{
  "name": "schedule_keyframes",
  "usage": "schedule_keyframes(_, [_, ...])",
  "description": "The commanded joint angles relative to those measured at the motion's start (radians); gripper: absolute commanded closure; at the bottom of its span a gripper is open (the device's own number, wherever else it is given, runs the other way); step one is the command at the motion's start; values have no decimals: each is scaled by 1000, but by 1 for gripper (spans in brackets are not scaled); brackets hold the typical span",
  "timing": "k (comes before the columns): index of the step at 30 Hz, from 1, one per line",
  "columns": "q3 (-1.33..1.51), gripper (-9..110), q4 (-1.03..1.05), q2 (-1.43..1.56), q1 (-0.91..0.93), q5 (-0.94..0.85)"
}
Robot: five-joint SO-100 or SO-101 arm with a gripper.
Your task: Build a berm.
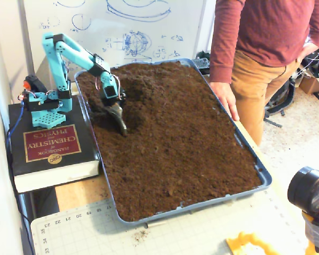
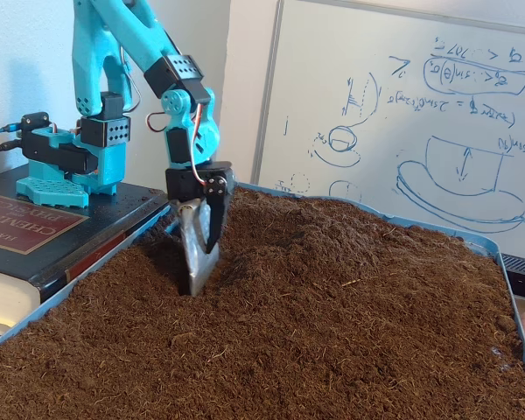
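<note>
The thick book (image 1: 52, 154) under the base of the turquoise arm (image 1: 74, 56) has a dark red cover label with gold letters that read "HANDBOOK of CHEMISTRY and PHYSICS", and a small round "CRC" mark is below the title. In a fixed view the words stand upside down. On the whiteboard (image 2: 402, 122) there are blue marker sketches of round, hat-like shapes with arrows and some mirrored formulas that I cannot read. The green cutting mat (image 1: 165, 234) at the front edge carries a row of numbers, about 19 to 24.

The blue tray (image 1: 266, 178) is filled with dark brown loose soil (image 1: 186, 138) and lies on a wooden table (image 1: 77, 194). The berm (image 1: 135, 87) is only a low mound at the far left part of the tray, just beside the arm, with a darker hollow next to it. The pincer (image 2: 197, 271) points down and the tip of the grey metal blade it holds is pushed into the soil at the foot of this mound. Its jaws are almost together, with only a narrow gap, and they hold the blade.

A person in a red sweater and tan trousers (image 1: 266, 58) stands at the right of the tray and rests one hand (image 1: 227, 101) on its rim. A black camera (image 1: 308, 194) is in the lower right corner.
</note>
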Motion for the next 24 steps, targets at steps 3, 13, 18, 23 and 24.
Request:
schedule_keyframes(3, [-279, 101, -51, -124, 0, 6])
schedule_keyframes(13, [-603, 101, -49, -262, -43, 178])
schedule_keyframes(18, [-643, 101, -48, -259, -95, 305])
schedule_keyframes(23, [-626, 101, -35, -179, -114, 330])
schedule_keyframes(24, [-621, 101, -14, -160, -114, 330])
